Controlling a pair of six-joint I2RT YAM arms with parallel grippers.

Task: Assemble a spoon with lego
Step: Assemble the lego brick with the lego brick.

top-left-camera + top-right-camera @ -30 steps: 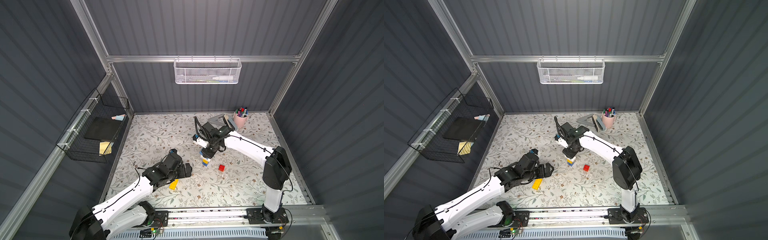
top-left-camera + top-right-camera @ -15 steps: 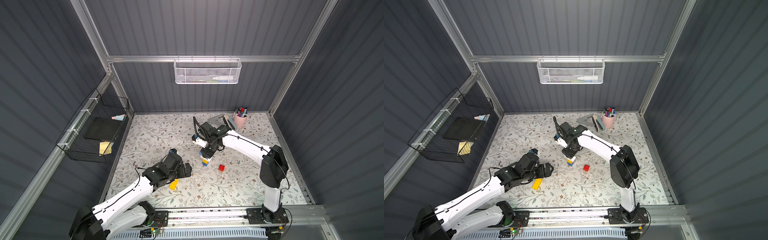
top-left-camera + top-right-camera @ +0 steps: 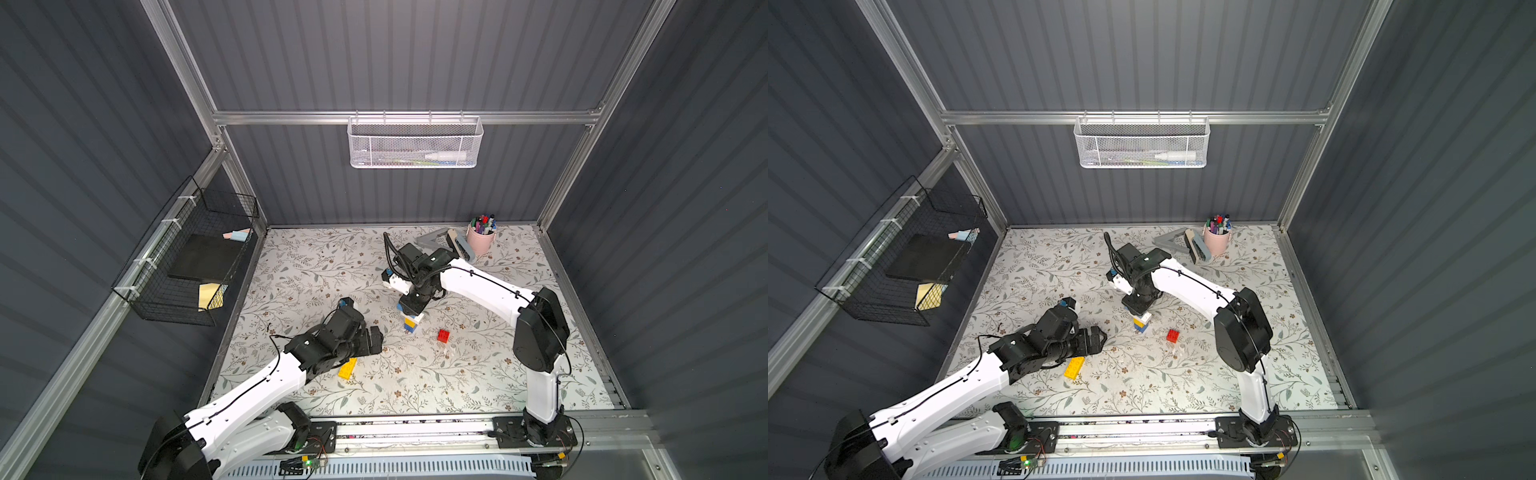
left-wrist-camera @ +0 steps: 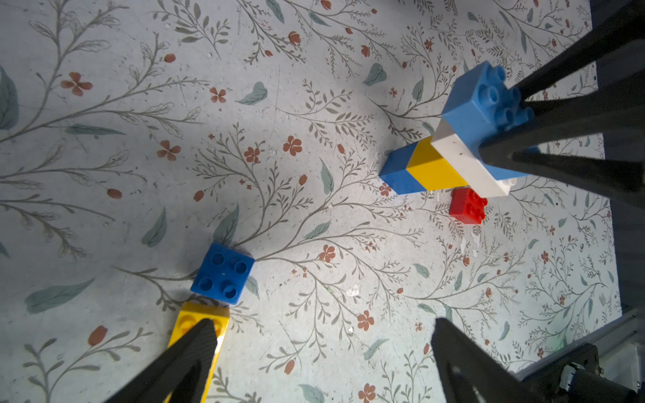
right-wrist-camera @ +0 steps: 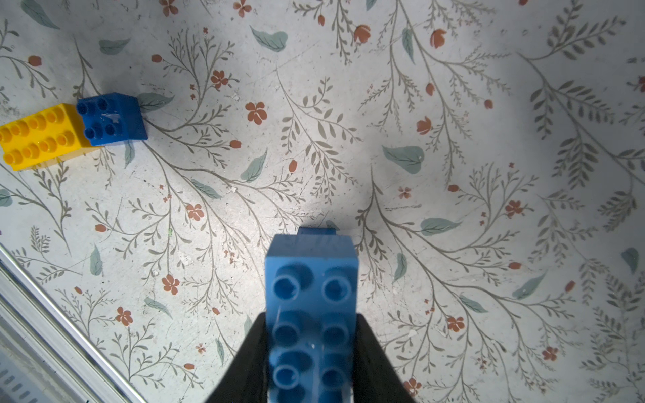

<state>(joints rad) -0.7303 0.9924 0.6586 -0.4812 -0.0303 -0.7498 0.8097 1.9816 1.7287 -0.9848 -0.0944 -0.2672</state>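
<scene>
The part-built spoon (image 3: 411,325) stands upright near the middle of the floral mat (image 3: 316,266) as a blue, yellow and white column. The right gripper (image 3: 412,306) comes down from above, its fingers (image 5: 366,345) narrowed onto the long sides of the blue oblong brick (image 5: 310,296) that tops the column. The left gripper (image 4: 323,324) hangs low to the column's left with its jaws spread wide and nothing between them. A yellow oblong brick (image 3: 347,368) lies just beside one finger, end to end with a blue square brick (image 4: 223,273). A red brick (image 3: 443,336) sits alone just right of the column. Bare mat lies open to the right, the near side and the far left, and the pen cup (image 3: 481,241) keeps to the far right corner. Since a second ago the bricks and both grippers have stayed put; only the right arm's elbow has swung slightly leftward.
</scene>
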